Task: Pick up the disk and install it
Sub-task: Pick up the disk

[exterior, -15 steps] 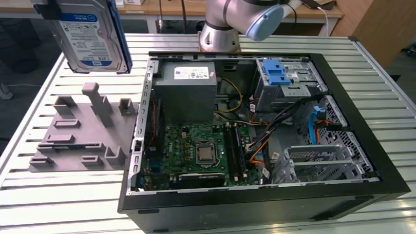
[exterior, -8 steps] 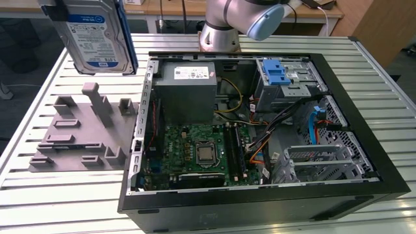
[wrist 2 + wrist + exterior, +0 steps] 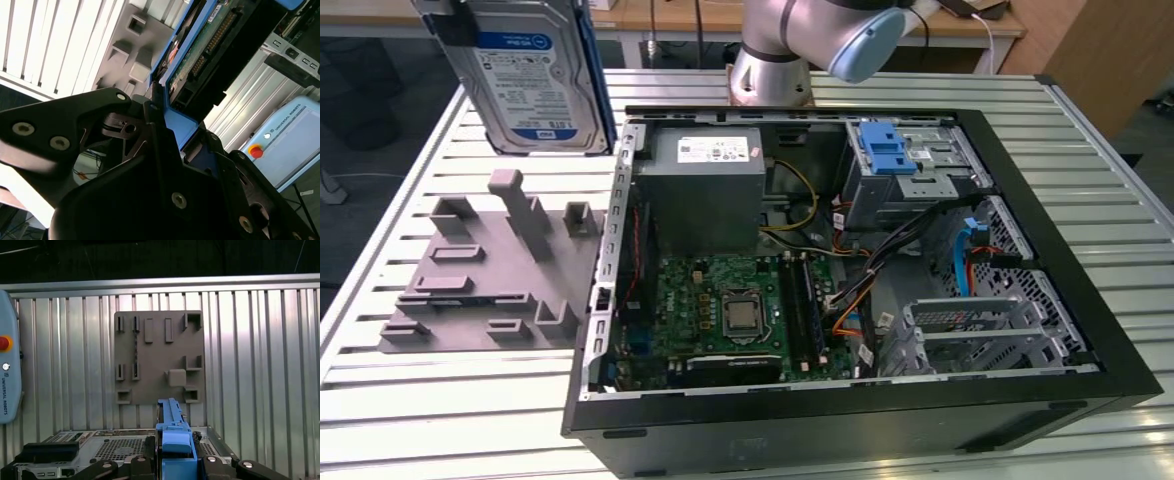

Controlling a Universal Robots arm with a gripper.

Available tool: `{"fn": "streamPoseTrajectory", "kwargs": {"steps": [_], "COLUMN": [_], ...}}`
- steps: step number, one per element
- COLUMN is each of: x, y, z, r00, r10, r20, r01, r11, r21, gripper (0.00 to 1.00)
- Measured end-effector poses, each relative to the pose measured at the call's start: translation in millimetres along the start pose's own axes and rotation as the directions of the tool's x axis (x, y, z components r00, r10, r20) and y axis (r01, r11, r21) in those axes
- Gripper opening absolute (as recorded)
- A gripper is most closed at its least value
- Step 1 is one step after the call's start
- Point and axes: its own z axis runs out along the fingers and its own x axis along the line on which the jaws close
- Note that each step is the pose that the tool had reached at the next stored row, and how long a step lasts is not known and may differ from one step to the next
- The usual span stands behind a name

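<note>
1. Tool state: I read the gripper (image 3: 176,462) as closed on the disk (image 3: 534,80). In the first wrist view the disk's blue end tab (image 3: 175,437) sits clamped between the black fingers (image 3: 220,467). In the second wrist view the blue rail (image 3: 181,125) runs between the same fingers.
2. Disk position: the disk hangs in the air at the exterior view's left, upright on its edge. Its white-and-blue label faces that camera.
3. Disk underside: the second wrist view shows the green circuit board (image 3: 200,55) on the disk's other face.
4. Disk relative to the bench: the disk is clear of the slatted metal table (image 3: 1067,130). It is above the far end of the grey fixture plate (image 3: 494,270) and outside the computer case (image 3: 1041,300).
5. Fixture plate: the plate lies flat on the table just beside the case, at the exterior view's left of it. One pair of its slots holds a thin memory stick.
6. Case interior: the case lies open on its side. The grey power supply (image 3: 707,190) is at the far side. The metal drive cage (image 3: 914,175) with its blue latch (image 3: 887,150) is to the exterior view's right of it.
7. Arm: the arm (image 3: 814,40) rises from behind the case.
8. Pendant: a light-blue control pendant (image 3: 7,370) with a red button lies on the table, apart from the plate.
</note>
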Motion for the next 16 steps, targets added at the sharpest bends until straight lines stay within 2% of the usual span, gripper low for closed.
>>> {"fn": "streamPoseTrajectory", "kwargs": {"steps": [16], "x": [3.4], "y": [-24.4], "z": [-0.1], "r00": [1.0000], "r10": [0.000], "r20": [0.0000], "r01": [0.000], "r11": [1.0000], "r21": [0.0000], "gripper": [0.36]}}
